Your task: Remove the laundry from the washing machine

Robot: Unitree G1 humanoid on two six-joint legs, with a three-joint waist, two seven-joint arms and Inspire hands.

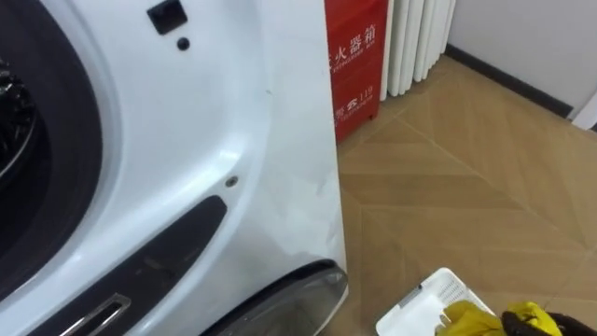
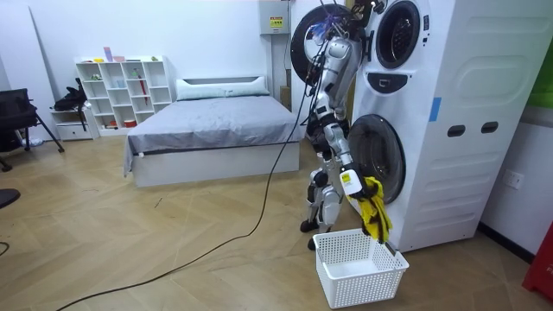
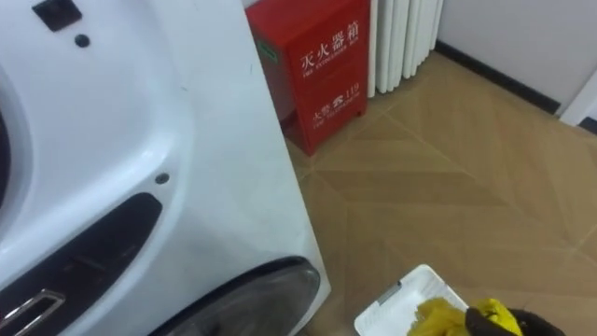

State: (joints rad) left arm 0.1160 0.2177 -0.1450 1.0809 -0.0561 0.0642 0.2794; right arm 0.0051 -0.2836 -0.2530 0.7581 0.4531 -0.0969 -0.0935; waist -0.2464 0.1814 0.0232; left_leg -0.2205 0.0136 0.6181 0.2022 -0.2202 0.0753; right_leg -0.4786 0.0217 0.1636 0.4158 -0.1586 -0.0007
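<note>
Fingers of our right hand (image 1: pixel 560 324) curl round the yellow cloth (image 1: pixel 478 320) over the basket (image 1: pixel 422 301) corner in the left eye view. Right eye view: cloth sits near the rim, so we risk draping it outside. Room view: it hangs long beside the washer (image 2: pixel 449 121), and could snag the basket edge.

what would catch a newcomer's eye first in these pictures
The yellow garment dangling from the robot's right hand, just above the white basket on the floor. Next to it rises the tall white washing machine stack, and the eye views catch a bright red cabinet beside the machine.
</note>
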